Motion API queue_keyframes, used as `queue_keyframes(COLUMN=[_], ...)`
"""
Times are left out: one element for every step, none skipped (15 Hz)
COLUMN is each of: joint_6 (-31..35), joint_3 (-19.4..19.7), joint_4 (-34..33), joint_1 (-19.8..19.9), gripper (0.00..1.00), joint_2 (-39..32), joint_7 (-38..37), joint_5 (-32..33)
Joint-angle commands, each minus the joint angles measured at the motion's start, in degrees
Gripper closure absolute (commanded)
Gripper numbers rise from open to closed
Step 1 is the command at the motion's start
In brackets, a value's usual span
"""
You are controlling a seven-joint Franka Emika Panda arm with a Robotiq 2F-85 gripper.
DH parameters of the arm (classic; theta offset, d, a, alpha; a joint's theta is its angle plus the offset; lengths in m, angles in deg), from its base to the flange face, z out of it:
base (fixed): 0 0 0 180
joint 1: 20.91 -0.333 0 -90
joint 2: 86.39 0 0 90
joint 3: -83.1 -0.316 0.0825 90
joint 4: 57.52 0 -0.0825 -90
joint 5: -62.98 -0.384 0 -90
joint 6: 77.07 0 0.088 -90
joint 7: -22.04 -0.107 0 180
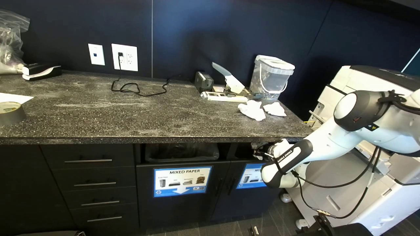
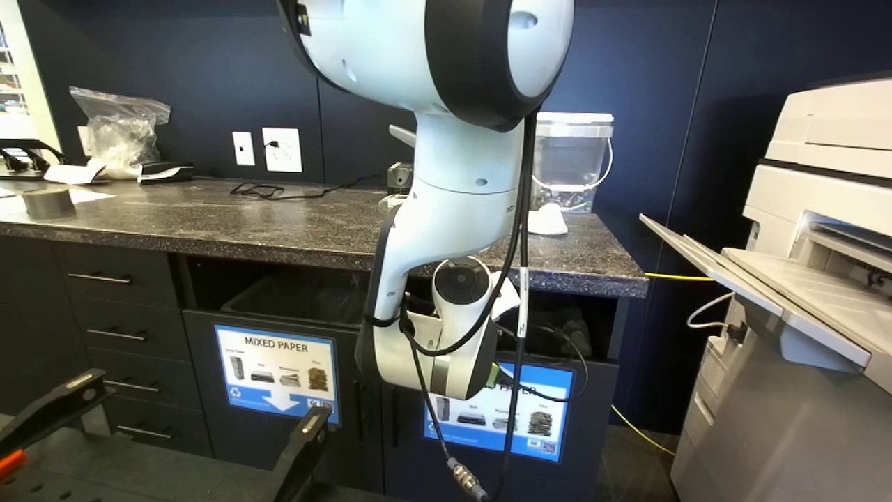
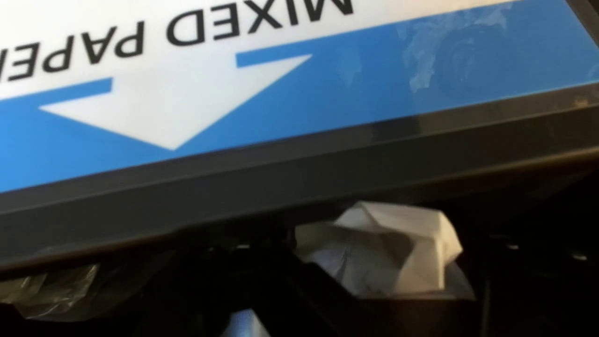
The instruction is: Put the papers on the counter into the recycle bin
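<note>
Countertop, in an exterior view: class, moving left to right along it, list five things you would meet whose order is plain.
In an exterior view: roll of grey tape → black power cord → boxy grey device → larger crumpled white paper → smaller crumpled white paper.

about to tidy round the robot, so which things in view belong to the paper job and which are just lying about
For the job: crumpled papers on the counter; recycle bin; paper scrap at its opening.

Just lying about: tape roll; clear bucket; plastic bag; probably the flat white sheet.
</note>
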Motion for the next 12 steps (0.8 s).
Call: queue_keyframes(joint_6=[0.65,0.23,-0.11,-0.14,-0.15,-0.64,-1.21,-1.71,-1.95,-2.26,-2.20,-2.00], joint_3=[1.60,2.20,2.70,3.42,4.25,5.51,6.74,8.56,9.42,10.24,10.82,10.92], joint_4=[0.40,0.95,1.31,1.90,2.29,2.85,3.27,3.53,3.88,4.16,4.36,4.55], joint_1=[-1.48,-2.01,-2.35,-2.86,-3.57,-4.55,-5.72,-7.70,-8.53,-9.46,-10.34,-10.65], gripper=[0.00,0.00,0.00,0.00,0.00,0.00,0.00,0.00,0.00,0.00,0.00,0.00], joint_2=[1.23,1.84,2.32,2.91,3.34,4.22,4.77,5.13,5.47,5.73,5.71,5.82], joint_7=[-1.22,-0.94,-0.77,-0.37,0.04,0.64,1.16,1.96,2.30,2.66,2.90,3.06], joint_5=[-0.31,-1.04,-1.61,-2.19,-3.23,-4.84,-6.98,-10.99,-12.79,-14.60,-16.12,-16.40])
